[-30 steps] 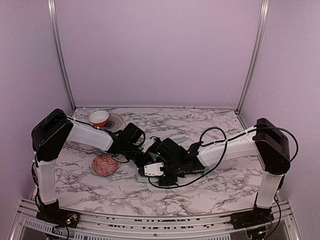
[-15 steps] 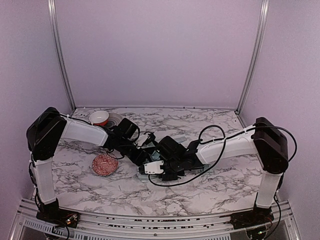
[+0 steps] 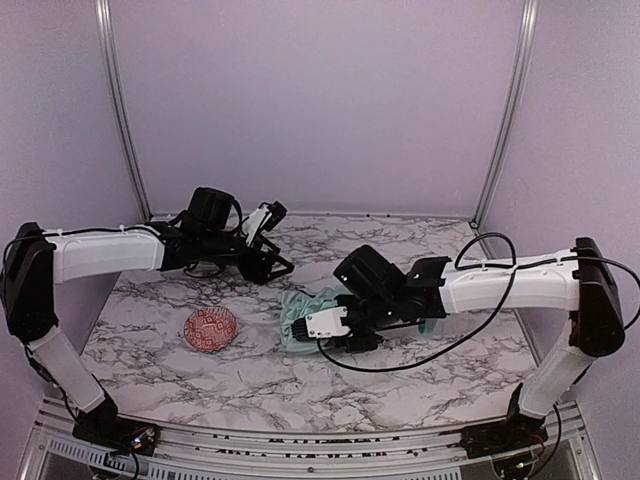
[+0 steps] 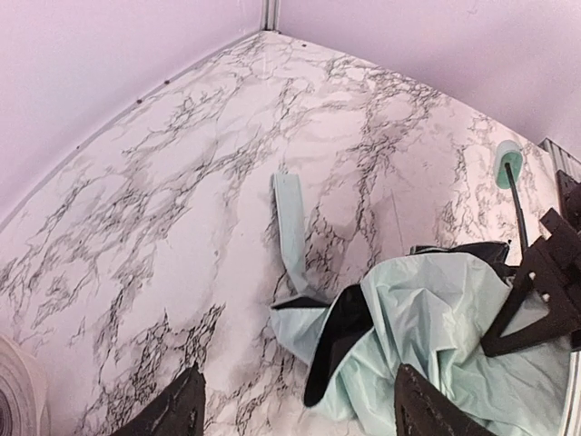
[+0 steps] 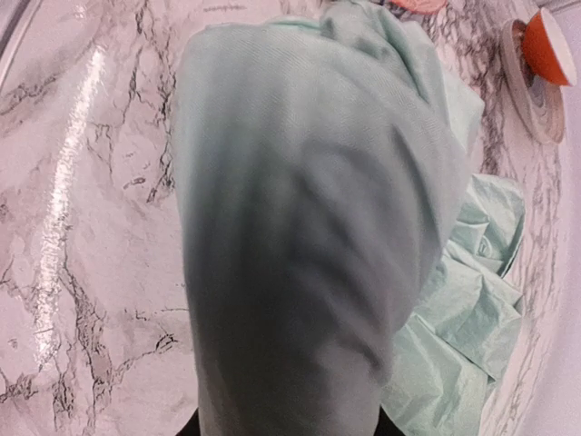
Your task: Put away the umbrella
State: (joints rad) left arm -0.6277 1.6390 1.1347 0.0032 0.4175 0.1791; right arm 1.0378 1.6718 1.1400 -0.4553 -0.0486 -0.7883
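Item under inspection: the umbrella [image 3: 298, 312] lies in a crumpled, partly collapsed heap near the middle of the marble table [image 3: 200, 385], right of the red patterned bowl [image 3: 210, 328] and apart from it.

Left wrist view: pale mint fabric is bunched, with a fold of black lining [image 4: 334, 343] turned outward. A mint closure strap [image 4: 290, 225] lies flat on the table, trailing from the heap. The thin black shaft [image 4: 517, 207] runs from the canopy to the small mint handle [image 4: 508, 162].

Right claw [image 3: 338, 328]: low over the right side of the heap. Its own camera is filled by a thick gather of mint fabric running up from between the fingers, so it is clenched on the umbrella's canopy. The fingers themselves are barely visible at the bottom edge of that view.

Left claw [image 4: 300, 420]: released, fingers spread wide with only bare table between them. It is held above the far-left part of the table, well apart from the umbrella and pointed toward it.

Other items: an orange bowl [image 5: 548, 44] sits on a white ribbed plate [image 5: 525, 80] beyond the fabric, seen in the right wrist view.
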